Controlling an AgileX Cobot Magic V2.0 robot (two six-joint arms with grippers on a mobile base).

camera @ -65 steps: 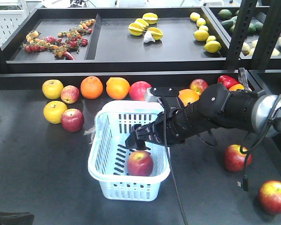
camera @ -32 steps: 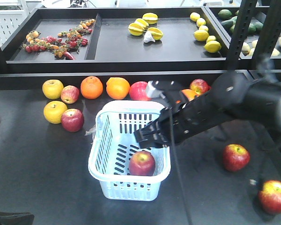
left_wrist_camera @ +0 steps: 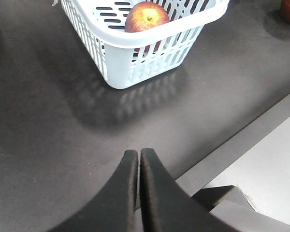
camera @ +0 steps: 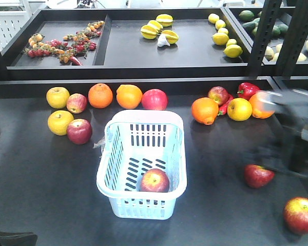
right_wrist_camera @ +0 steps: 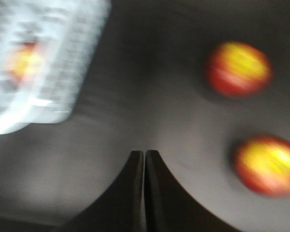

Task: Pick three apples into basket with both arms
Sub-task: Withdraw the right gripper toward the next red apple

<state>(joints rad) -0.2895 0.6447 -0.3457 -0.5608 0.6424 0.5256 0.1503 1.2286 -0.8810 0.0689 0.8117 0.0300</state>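
The pale blue basket [camera: 141, 197] stands mid-table with one red apple [camera: 154, 180] lying in it. Two more red apples [camera: 257, 175] [camera: 300, 215] lie on the table to its right. My right arm [camera: 292, 133] is a motion-blurred shape at the right edge, above those apples. In the blurred right wrist view, the right gripper [right_wrist_camera: 144, 152] is shut and empty, with both loose apples [right_wrist_camera: 238, 67] [right_wrist_camera: 268, 164] ahead to the right and the basket [right_wrist_camera: 63, 72] to the left. My left gripper [left_wrist_camera: 138, 152] is shut and empty, low over the table in front of the basket [left_wrist_camera: 135, 63].
Yellow apples [camera: 58, 97], oranges [camera: 100, 95], other red apples [camera: 79, 131] and a red pepper [camera: 249, 89] line the back of the table. Behind them rise black trays [camera: 118, 51] and shelf posts [camera: 264, 36]. The table's front edge [left_wrist_camera: 241, 140] lies close to the left gripper.
The right arm has swung quickly away from above the basket to the far right. The apple stays in the basket. The left arm has not moved.
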